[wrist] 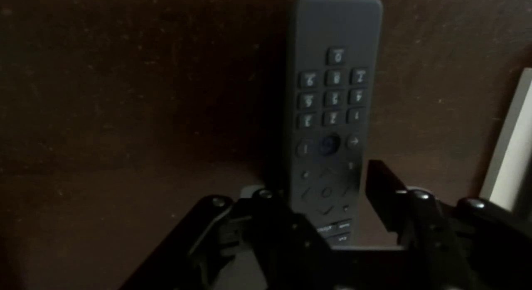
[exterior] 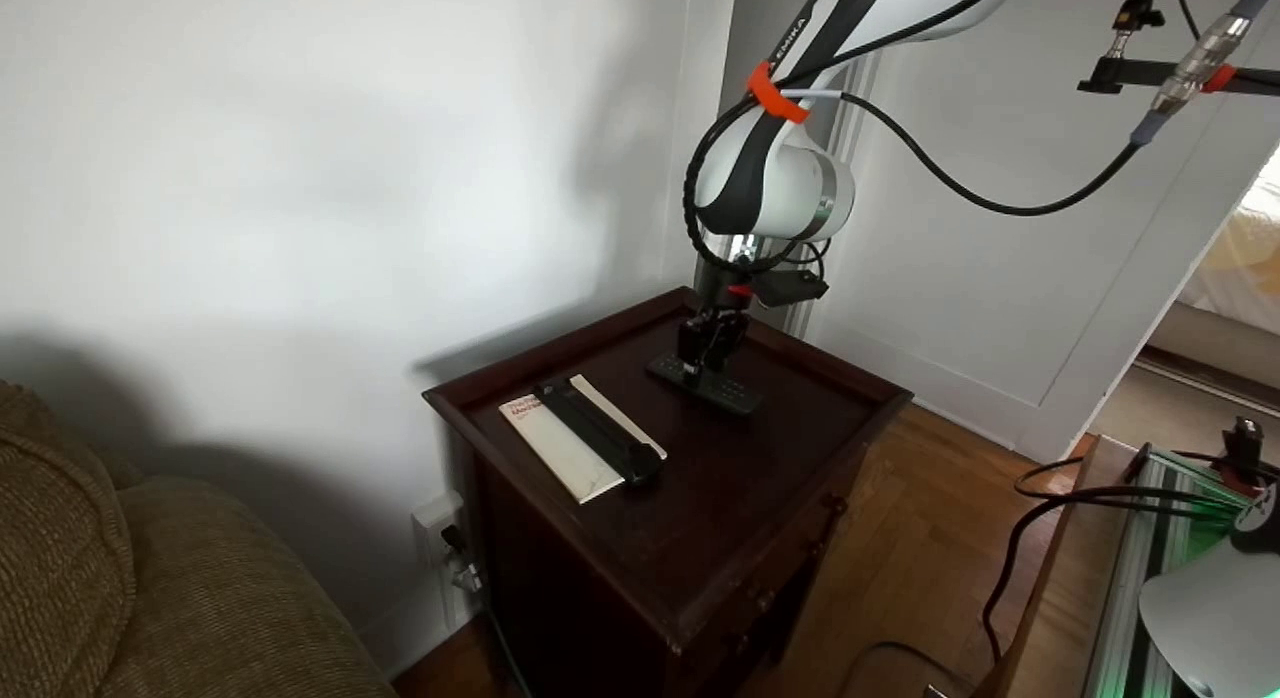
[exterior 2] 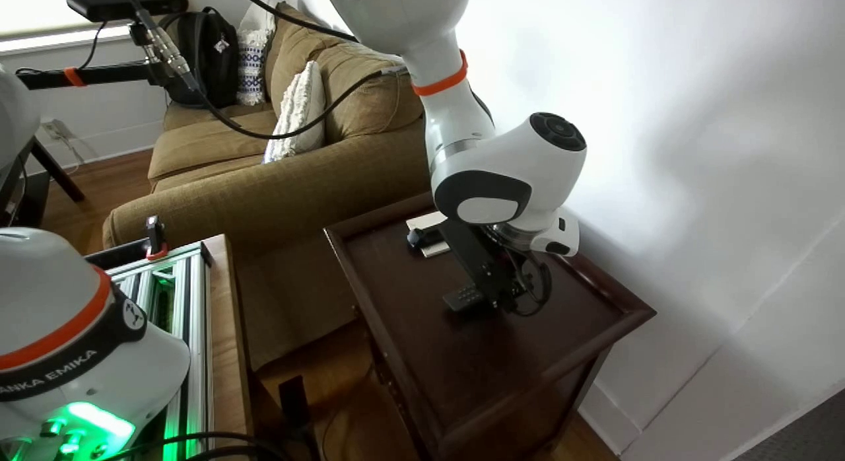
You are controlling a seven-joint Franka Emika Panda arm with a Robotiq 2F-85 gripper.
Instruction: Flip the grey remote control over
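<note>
The grey remote control [exterior: 728, 391] lies flat on the dark wooden side table [exterior: 790, 418]. It also shows in an exterior view [exterior 2: 464, 298], partly hidden by the gripper. In the wrist view the remote [wrist: 332, 103] lies with its number buttons facing up, its lower end hidden by the gripper. My gripper [wrist: 326, 173] is open, pointing down, with one finger on each side of the remote. A narrow gap shows between the right finger and the remote. The left finger is dark, and I cannot tell if it touches. The gripper also shows in both exterior views [exterior: 702, 364] [exterior 2: 500, 301].
A cream book [exterior: 560, 446] with red lettering lies on the table, with a long black object [exterior: 597, 428] on top. The book's edge shows at right in the wrist view [wrist: 505, 144]. The table has a raised rim [exterior 2: 568, 401]. A white wall stands close behind; a brown sofa [exterior 2: 297, 197] is beside it.
</note>
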